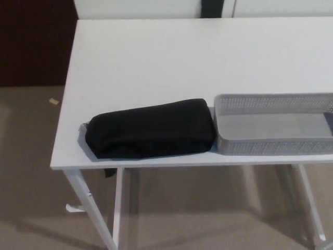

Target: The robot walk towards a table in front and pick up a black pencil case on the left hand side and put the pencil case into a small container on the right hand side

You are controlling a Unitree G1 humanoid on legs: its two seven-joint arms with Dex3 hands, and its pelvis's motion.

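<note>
1. A white table [156, 57] is filling most of the head view, with its front edge running across the lower part of the picture and its front left corner showing.
2. The black pencil case [151, 128] is lying flat and lengthwise along the table's front edge, near the front left corner.
3. A small dark thing [109, 172] is showing under the table just below the front edge.
4. The silver mesh container [270, 147] is sitting along the same front edge, to the right of the case and running out of the picture at the right.
5. The right end of the case is lying right up against the container's left wall; whether the two are actually touching is not clear.
6. The case is resting wholly outside the container.
7. Neither robot hand is showing in this view, so their state cannot be told.
8. The white table legs [83, 198] are standing on a beige floor [31, 140], where a small pale scrap [53, 101] is lying left of the table.
</note>
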